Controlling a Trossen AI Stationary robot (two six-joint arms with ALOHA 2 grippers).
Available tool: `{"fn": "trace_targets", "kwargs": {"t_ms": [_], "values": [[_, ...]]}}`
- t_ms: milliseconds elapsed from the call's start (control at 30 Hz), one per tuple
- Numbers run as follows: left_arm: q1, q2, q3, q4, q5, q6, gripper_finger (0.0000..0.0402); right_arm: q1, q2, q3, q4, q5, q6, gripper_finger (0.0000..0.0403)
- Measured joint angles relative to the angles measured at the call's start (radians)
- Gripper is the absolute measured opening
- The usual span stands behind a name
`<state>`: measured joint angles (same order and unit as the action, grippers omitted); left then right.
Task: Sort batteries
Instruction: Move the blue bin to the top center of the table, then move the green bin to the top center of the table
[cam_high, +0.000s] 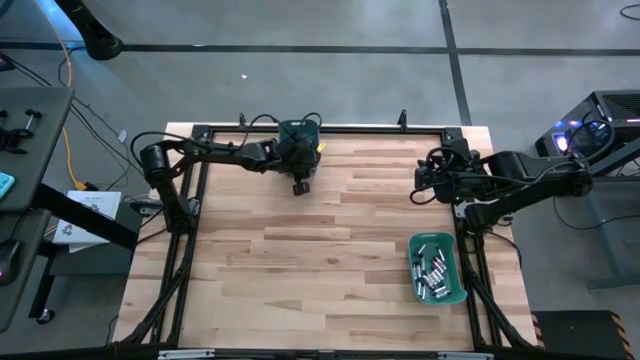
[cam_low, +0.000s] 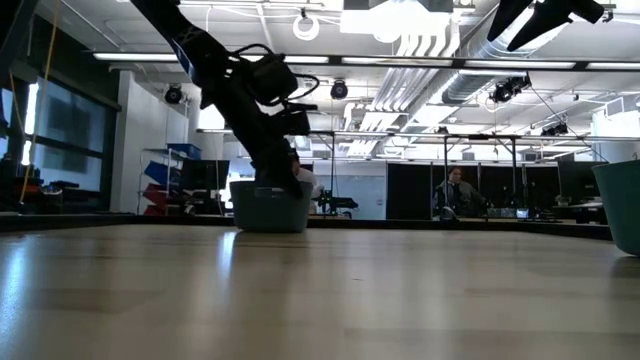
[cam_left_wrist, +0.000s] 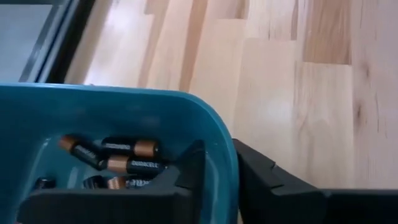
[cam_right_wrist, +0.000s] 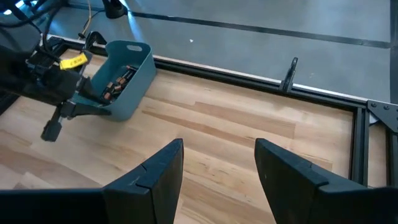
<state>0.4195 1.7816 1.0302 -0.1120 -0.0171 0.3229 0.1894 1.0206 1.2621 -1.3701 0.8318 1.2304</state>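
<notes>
A teal bin (cam_high: 298, 128) stands at the table's far edge and holds dark batteries with copper ends (cam_left_wrist: 124, 158); they also show in the right wrist view (cam_right_wrist: 118, 81). My left gripper (cam_high: 297, 152) is shut on this bin's wall. A second teal bin (cam_high: 458, 290) at the near right holds several silvery batteries (cam_high: 432, 272). My right gripper (cam_right_wrist: 217, 146) is open and empty. It hangs over the table's right side (cam_high: 418, 190), between the two bins. My left gripper holds the far bin by its wall at the rim (cam_left_wrist: 225, 163). One finger (cam_left_wrist: 186, 177) is inside the bin and one (cam_left_wrist: 267, 177) is outside. The fingers come slanting down onto the wall. The bin's bottom (cam_low: 270, 226) sits on the table.
A black metal frame (cam_right_wrist: 357, 124) runs along the table's edges, with a post (cam_right_wrist: 289, 74) at the far side. The wooden tabletop (cam_high: 320, 250) lies between the two bins. A person (cam_low: 455, 190) sits in the room beyond the table.
</notes>
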Motion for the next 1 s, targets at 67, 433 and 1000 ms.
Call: {"fn": "trace_targets", "kwargs": {"t_ms": [67,433,1000], "values": [[0.0,-0.015,0.0,-0.003,-0.002,-0.008,0.0083,0.0,0.0,0.0,0.0,0.0,0.0,0.0193],[0.0,-0.201,0.001,-0.022,0.005,-0.052,0.0183,0.007,0.015,0.0,0.007,-0.491,-0.237,0.0216],[0.0,-0.384,0.003,0.007,-0.078,-0.06,0.0188,0.629,0.465,-0.001,0.339,-0.915,-0.094,0.0223]]}}
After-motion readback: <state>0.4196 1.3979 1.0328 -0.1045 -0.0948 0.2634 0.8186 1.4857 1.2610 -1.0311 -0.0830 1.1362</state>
